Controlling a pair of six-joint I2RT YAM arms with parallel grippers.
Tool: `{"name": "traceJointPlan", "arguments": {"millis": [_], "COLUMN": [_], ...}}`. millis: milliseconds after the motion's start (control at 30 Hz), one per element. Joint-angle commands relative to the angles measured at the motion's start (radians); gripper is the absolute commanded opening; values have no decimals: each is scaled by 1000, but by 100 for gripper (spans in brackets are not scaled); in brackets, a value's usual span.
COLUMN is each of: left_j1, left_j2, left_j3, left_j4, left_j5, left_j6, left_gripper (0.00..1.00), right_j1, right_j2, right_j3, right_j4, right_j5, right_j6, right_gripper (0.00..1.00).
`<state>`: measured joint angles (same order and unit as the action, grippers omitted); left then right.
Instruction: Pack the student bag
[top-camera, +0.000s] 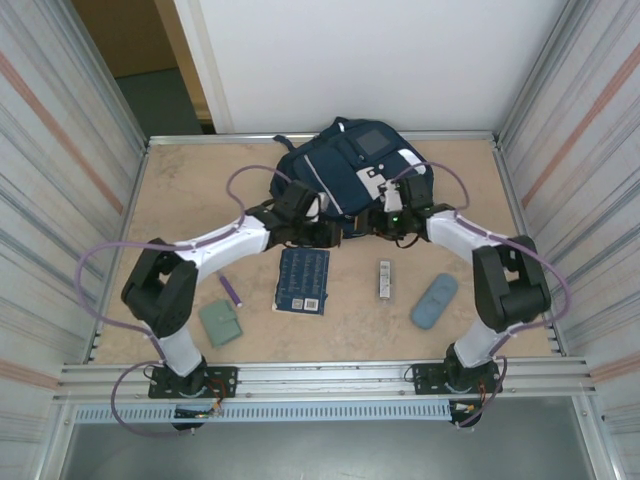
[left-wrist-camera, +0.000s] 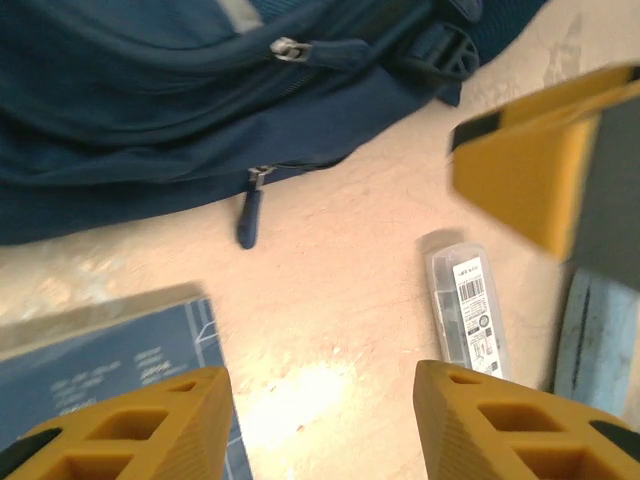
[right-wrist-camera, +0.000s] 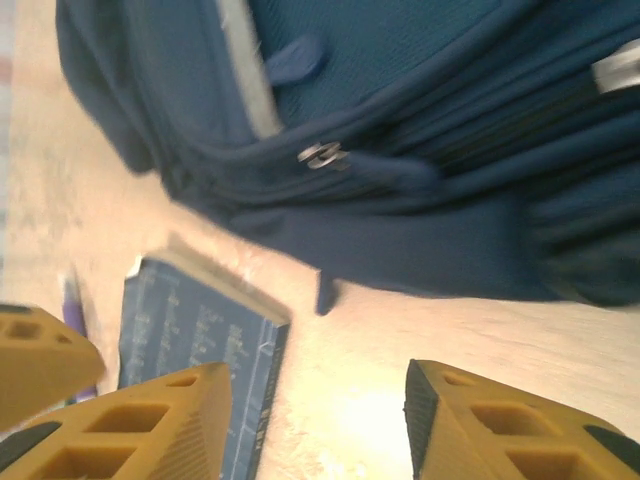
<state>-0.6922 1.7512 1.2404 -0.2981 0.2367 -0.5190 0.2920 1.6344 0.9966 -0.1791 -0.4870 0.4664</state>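
My left jaws and right jaws both stand apart, empty, over bare table (left-wrist-camera: 340, 300). The student bag (right-wrist-camera: 430, 120) lies just beyond both pairs of tips, at the table's far middle. A dark-blue book (right-wrist-camera: 190, 340) lies nearer me.

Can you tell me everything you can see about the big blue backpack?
The backpack is big, navy-blue and made of soft-looking fabric, with a grey patch, white patches and a pale stripe. It lies slumped on the tan table at the far middle, near the back edge. Close up, it has silver zipper sliders, a dark-blue pull tab resting on the table and a black strap buckle. The left gripper and right gripper hover open just in front, not touching it.
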Motion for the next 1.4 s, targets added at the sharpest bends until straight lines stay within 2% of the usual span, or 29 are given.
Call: {"name": "traceJointPlan", "arguments": {"millis": [0,200,367,567,667,900,1000,1100,1200,1267,1300,1367], "left_j1": [-27,-46,-53,-68,-71,-81,-81,-80,-76,-75,-75,-75], "left_j2": [68,202,292,386,423,393,316,253,215,204,205,215], "left_j3": [69,164,222,292,319,300,282,276,294,295,293,296], "left_j4": [-15,-57,-63,-82,-93,-104,-96,-73,-75,-59,-48,-29], "left_j5": [-68,-121,-180,-210,-230,-278,-251,-184,-136,-102,-88,-54], "left_j6": [116,100,92,95,93,128,164,215,239,250,254,254], "left_gripper": [49,45,42,44,41,8,0,0,0,0,0,0], "right_j1": [-52,-124,-123,-119,-113,-82,-74,-70,-63,-63,-64,-60], "right_j2": [-107,-227,-301,-335,-334,-320,-327,-318,-300,-277,-260,-223], "right_j3": [-62,-127,-189,-220,-234,-237,-236,-225,-204,-171,-151,-134], "right_j4": [33,31,72,103,120,105,102,100,78,24,-20,-5], "right_j5": [92,140,180,195,201,244,253,255,306,342,343,259], "right_j6": [44,27,-6,-14,-5,15,13,-1,80,241,330,480], "right_gripper": [51,53,54,54,55,63,65,67,69,77,78,77]}}
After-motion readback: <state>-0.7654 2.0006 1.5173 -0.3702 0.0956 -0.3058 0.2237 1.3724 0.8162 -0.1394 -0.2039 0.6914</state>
